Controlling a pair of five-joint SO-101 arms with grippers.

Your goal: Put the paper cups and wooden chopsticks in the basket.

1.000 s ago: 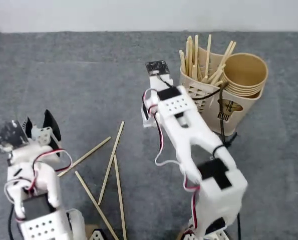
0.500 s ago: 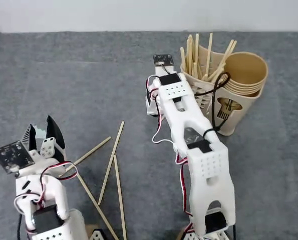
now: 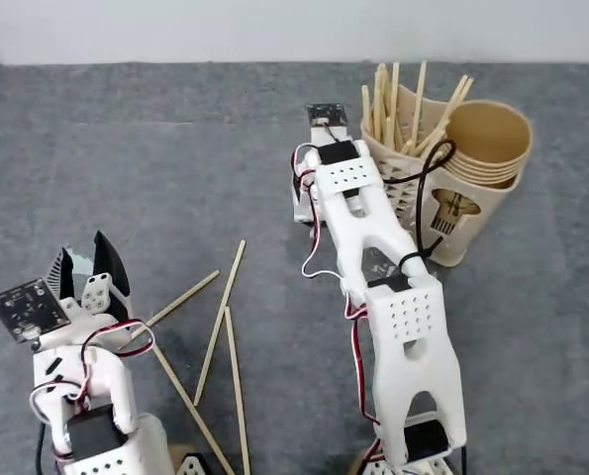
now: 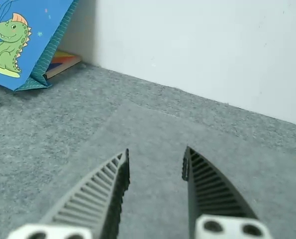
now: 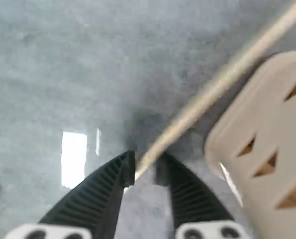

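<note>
As right hand grips chopstick, basket (adjacent)

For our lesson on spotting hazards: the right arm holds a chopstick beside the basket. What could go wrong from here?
1. The right gripper pinches the chopstick only at its very end, so it could swivel or slip out before reaching the basket.
2. The basket is already crowded with upright chopsticks and stacked cups; the new one might catch on them or on the rim and fall outside.
</note>
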